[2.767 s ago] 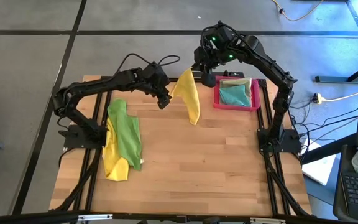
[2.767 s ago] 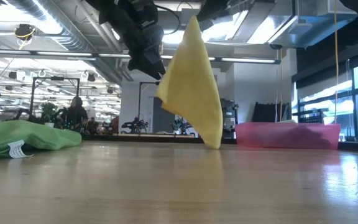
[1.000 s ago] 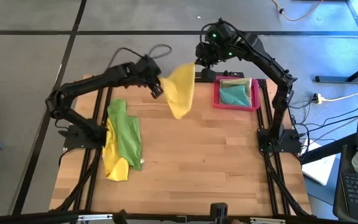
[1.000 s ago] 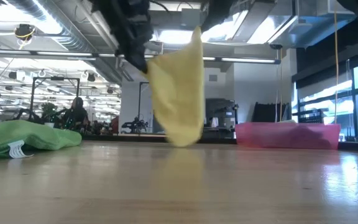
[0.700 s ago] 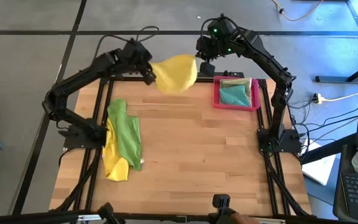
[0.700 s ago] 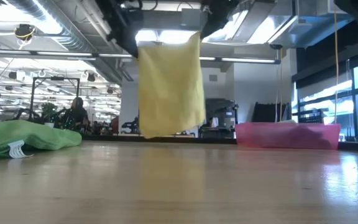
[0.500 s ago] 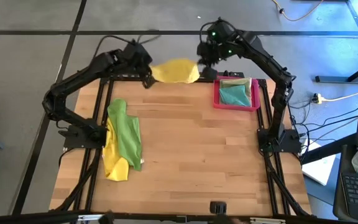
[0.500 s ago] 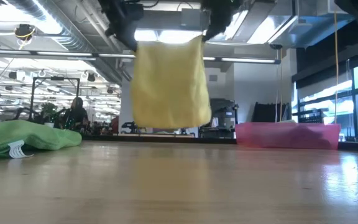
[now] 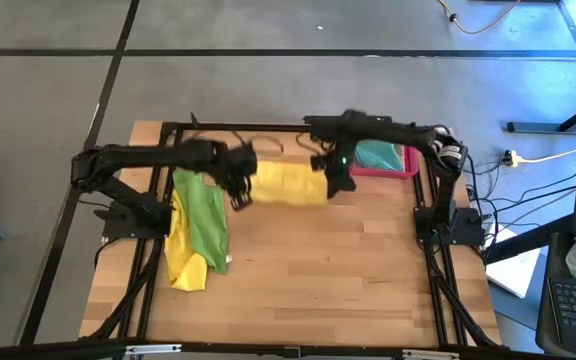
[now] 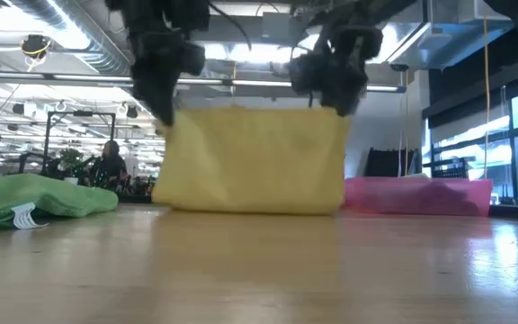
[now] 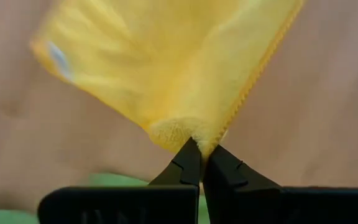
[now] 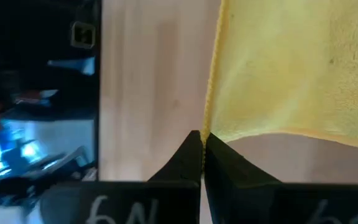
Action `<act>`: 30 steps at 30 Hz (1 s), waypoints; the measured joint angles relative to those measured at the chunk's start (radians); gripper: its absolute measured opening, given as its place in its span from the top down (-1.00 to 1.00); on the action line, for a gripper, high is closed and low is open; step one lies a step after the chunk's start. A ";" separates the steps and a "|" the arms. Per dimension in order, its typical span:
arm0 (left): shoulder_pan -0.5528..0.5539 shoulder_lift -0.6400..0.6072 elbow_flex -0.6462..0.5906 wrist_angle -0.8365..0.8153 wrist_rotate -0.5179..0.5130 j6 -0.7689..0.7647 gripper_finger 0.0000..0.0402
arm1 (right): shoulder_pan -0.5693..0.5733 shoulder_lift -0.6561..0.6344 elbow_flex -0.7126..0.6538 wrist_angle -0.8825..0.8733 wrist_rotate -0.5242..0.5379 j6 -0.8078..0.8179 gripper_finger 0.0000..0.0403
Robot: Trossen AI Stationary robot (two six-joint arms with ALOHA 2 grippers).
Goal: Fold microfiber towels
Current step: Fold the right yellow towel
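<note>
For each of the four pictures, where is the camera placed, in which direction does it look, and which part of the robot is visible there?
High view: above the table, looking down at a slant; both arms show, stretching the yellow towel between them.
Low view: at table-top height, looking level across; both grippers come from above, the towel's lower edge at the table.
Left wrist view: on the left arm, looking past the left gripper, shut on a towel corner.
Right wrist view: on the right arm, looking past the right gripper, shut on the towel's edge.
Shared: all four show the yellow towel.

The yellow towel (image 9: 290, 185), earlier bunched and high, now hangs spread wide and lower between left pincer (image 9: 236, 194) and right pincer (image 9: 333, 184).
</note>
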 joint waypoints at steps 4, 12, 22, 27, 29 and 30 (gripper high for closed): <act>-0.107 0.000 -0.124 0.129 0.076 -0.147 1.00 | 0.050 0.000 -0.140 0.075 -0.088 0.025 0.96; -0.306 0.000 -0.161 0.331 0.231 -0.393 1.00 | 0.145 -0.031 -0.234 0.023 -0.254 0.050 0.96; -0.228 0.003 -0.139 0.313 0.012 -0.245 1.00 | 0.094 -0.097 -0.233 0.293 0.094 0.081 0.96; -0.130 0.003 -0.154 0.286 -0.009 -0.140 1.00 | 0.050 -0.097 -0.270 0.342 0.234 0.123 0.96; -0.098 0.003 -0.165 0.288 -0.015 -0.106 1.00 | 0.037 -0.097 -0.295 0.346 0.244 0.124 0.96; -0.085 0.003 -0.173 0.292 -0.017 -0.096 1.00 | 0.033 -0.097 -0.310 0.349 0.245 0.125 0.96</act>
